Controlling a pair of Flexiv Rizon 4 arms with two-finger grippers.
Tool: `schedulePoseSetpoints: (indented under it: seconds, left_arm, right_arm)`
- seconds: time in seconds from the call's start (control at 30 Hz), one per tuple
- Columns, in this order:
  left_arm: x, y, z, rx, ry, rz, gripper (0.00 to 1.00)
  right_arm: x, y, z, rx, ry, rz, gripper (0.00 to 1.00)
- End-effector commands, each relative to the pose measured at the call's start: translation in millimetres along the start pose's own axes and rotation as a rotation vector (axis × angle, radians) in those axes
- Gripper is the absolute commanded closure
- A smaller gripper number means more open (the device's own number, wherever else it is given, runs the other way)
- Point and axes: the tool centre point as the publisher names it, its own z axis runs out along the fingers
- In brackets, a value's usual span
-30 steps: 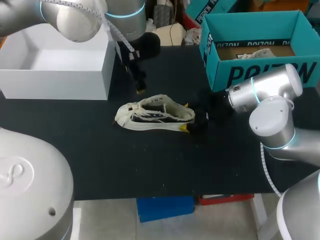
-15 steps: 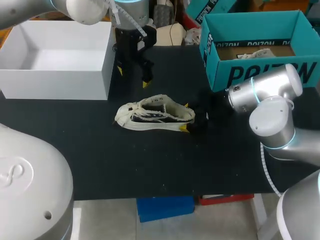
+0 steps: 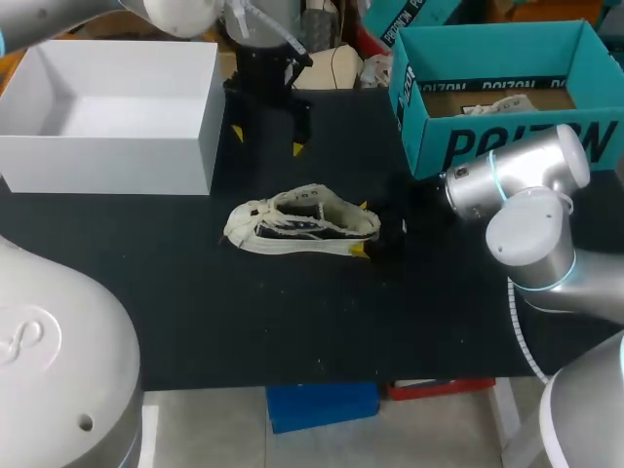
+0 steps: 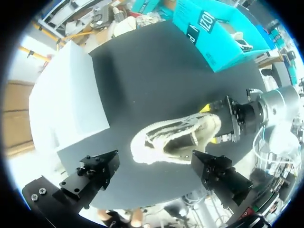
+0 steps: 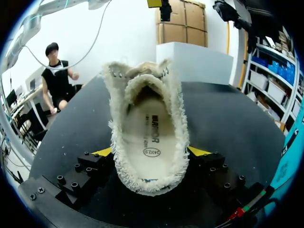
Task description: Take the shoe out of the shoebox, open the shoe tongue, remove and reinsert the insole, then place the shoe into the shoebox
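A cream shoe (image 3: 297, 227) with fuzzy trim lies on the black table (image 3: 292, 322), toe to the left and heel to the right. My right gripper (image 3: 362, 229) is shut on the heel, one yellow-tipped finger on each side. The right wrist view looks into the shoe (image 5: 148, 133) held in the right gripper (image 5: 151, 153), and the pale insole (image 5: 149, 137) lies flat inside. My left gripper (image 3: 266, 140) hangs open and empty behind the shoe, apart from it. From the left wrist, the shoe (image 4: 178, 140) lies ahead of the left gripper (image 4: 154, 161). The teal shoebox (image 3: 507, 146) stands open at back right.
A white open box (image 3: 107, 156) stands at the back left, close beside my left gripper. The teal shoebox (image 4: 213, 42) holds crumpled paper (image 3: 497, 102). My right arm's silver body (image 3: 517, 195) sits just in front of the shoebox.
My left gripper has drawn back from the shoe towards the table's far edge and turned so both tips show. The shoe and right arm have not moved.
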Motion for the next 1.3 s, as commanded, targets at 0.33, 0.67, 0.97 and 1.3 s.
schedulePoseSetpoints:
  seconds: [0.33,0.67,0.97,1.3]
  left_arm:
    - [51.8,0,40,0.000,-0.098,-0.155,0.03]
    - [77.2,-6,81,-0.077,-0.192,-0.166,0.04]
    - [84.0,3,101,-0.107,-0.251,-0.151,0.02]
    - [74.0,16,115,-0.122,-0.334,-0.168,0.06]
  right_arm:
    - [-0.4,0.0,3,0.000,-0.002,0.001,1.00]
    - [-0.4,0.0,3,0.000,-0.002,0.001,1.00]
    - [-0.4,0.0,3,0.000,-0.002,0.001,1.00]
    - [-0.4,0.0,3,0.000,-0.002,0.001,1.00]
